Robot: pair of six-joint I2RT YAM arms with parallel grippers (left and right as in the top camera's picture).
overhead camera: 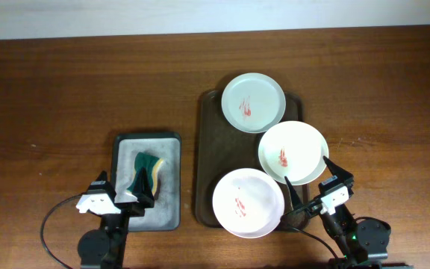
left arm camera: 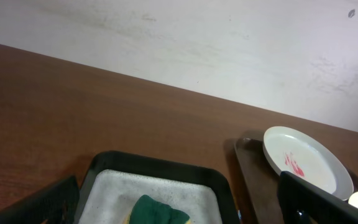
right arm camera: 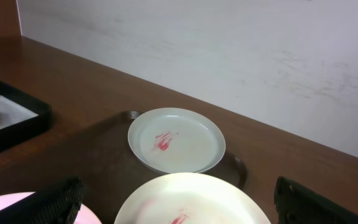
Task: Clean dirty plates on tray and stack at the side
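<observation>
1. Wooden table (overhead camera: 66, 90) seen from overhead: a brown tray (overhead camera: 213, 142) sits right of centre and carries three plates, each smeared with red. The green-tinted plate (overhead camera: 253, 102) is at the far end, the white plate (overhead camera: 293, 152) hangs over the tray's right edge, and the pink plate (overhead camera: 248, 202) is at the near end. The white plate overlaps the other two at their rims. Left of the brown tray, a black tray (overhead camera: 148, 136) holds a green and yellow sponge (overhead camera: 148, 168). The left gripper (overhead camera: 124, 183) hangs over the near end of the black tray, fingers spread and holding nothing. The right gripper (overhead camera: 312, 181) is at the near right corner of the brown tray, also spread wide and empty

2. Left wrist view: both dark fingers (left arm camera: 42, 205) stand far apart at the lower corners. The sponge (left arm camera: 157, 210) lies low between them on the black tray's (left arm camera: 160, 165) pale lining. The green-tinted plate (left arm camera: 306, 160) shows to the right on the brown tray (left arm camera: 247, 174), below a pale wall (left arm camera: 197, 37)

3. Right wrist view: the fingers (right arm camera: 322, 202) are parted with nothing between them. The white plate (right arm camera: 191, 199) is nearest, the green-tinted plate (right arm camera: 176, 140) is beyond it, and the pink plate (right arm camera: 5, 208) is at lower left
</observation>
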